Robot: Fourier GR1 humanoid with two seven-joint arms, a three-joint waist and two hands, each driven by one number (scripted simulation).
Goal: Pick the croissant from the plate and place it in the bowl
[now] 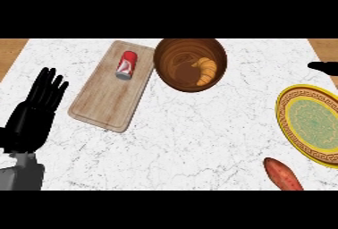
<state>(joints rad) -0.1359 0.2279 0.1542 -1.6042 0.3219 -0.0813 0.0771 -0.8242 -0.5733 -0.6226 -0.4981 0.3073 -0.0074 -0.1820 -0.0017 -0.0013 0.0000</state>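
From my station, the croissant point(206, 70) showed as a golden-brown crescent, curved and a little darker toward its ends. It lay inside the wooden bowl point(173, 60), against the right inner wall, at the far middle of the marble counter point(198, 134). Nothing else was in the bowl that I could see.

The plate point(288, 117), yellow-rimmed with a patterned border and a green centre, sat at the right and was cut off by the view's edge; its visible part held nothing. Just left of the bowl, touching or nearly touching it, lay a wooden cutting board point(109, 94), set at a slant, with a red and silver can point(126, 65) lying on its side at the far end. A reddish sweet potato point(282, 174) rested near the plate at the near right, its lower end cut off.

My left hand point(33, 114) stood at the left edge, fingers straight and apart, holding nothing. Of my right hand point(323, 67) only a dark tip showed at the right edge, beyond the plate; I could not tell whether its fingers were spread or curled.
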